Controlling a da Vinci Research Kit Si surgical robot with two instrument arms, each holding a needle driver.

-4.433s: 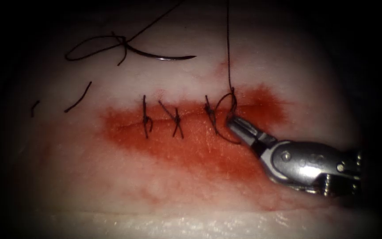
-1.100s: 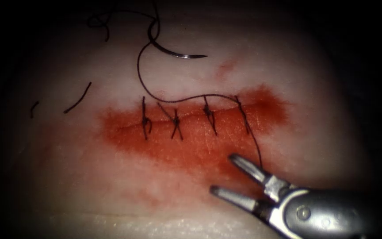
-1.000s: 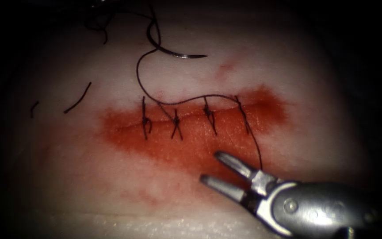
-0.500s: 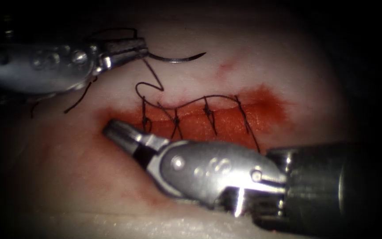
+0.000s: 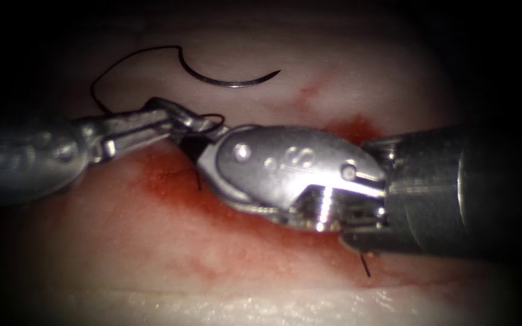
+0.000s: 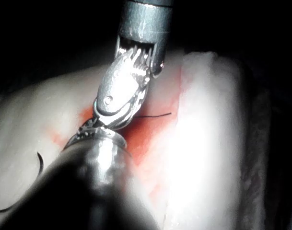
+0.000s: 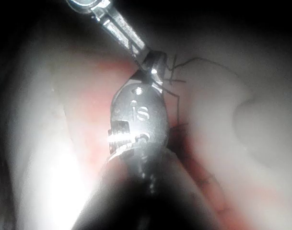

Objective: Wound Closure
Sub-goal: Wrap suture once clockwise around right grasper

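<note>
- Looking down the endoscope view, the needle [image 5: 231, 77] lies loose on the tissue [image 5: 152, 253] above the cut, held by neither tool. The left tool [image 5: 167, 118] and right tool [image 5: 179, 115] meet tip to tip over the thread [image 5: 212, 118], probably to work it; can't tell either one's jaws.
- Left wrist view: right tool [image 6: 100, 120] crowds in, red fluid [image 6: 146, 134] beneath.
- Right wrist view: thread [image 7: 177, 81] runs beside the tips, little room.
</note>
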